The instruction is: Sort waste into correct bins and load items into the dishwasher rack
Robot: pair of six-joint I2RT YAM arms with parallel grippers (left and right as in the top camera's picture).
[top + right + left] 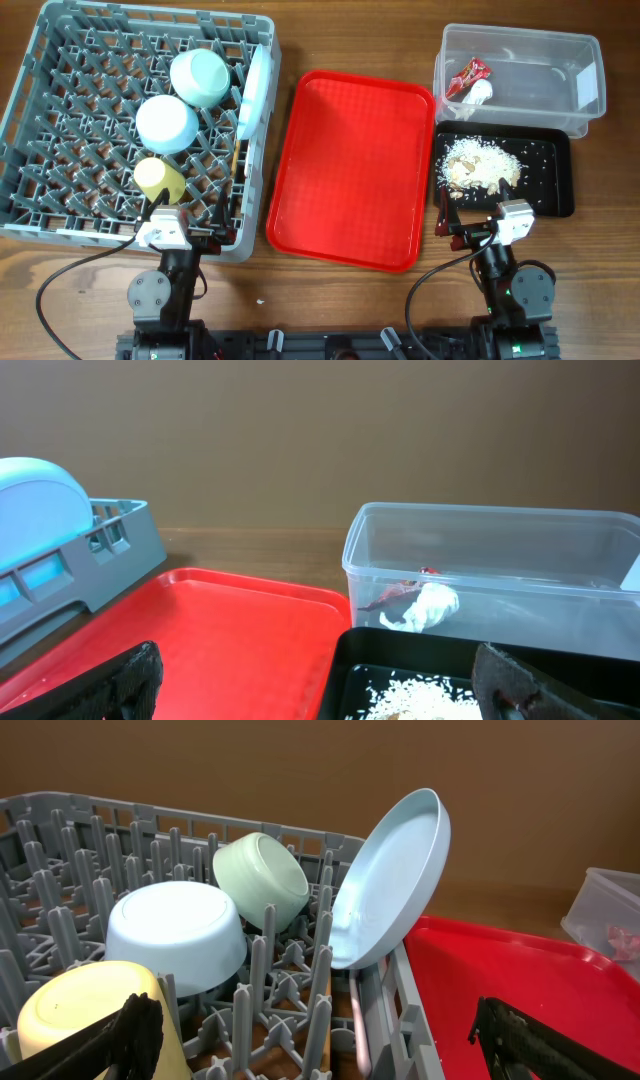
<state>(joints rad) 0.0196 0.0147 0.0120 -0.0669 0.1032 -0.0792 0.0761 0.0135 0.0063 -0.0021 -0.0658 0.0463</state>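
Note:
The grey dishwasher rack (25, 100) holds two pale bowls upside down (200, 77) (166, 123), the yellow cup (158, 178), the plate (258, 85) on edge at its right wall, and a thin chopstick (236, 160). The fork cannot be made out. The clear tub (520, 40) holds the red wrapper (470, 75) and tissue wad (482, 92). The black tray (555, 180) holds the food scraps (480, 165). My left gripper (185, 212) is open and empty over the rack's front edge. My right gripper (473, 208) is open and empty at the black tray's front edge.
The red serving tray (350, 170) lies bare between the rack and the bins. In the left wrist view the plate (395, 880) leans over the rack wall, behind the cup (80, 1005). The right wrist view shows the tub (480, 520) behind the black tray (400, 655).

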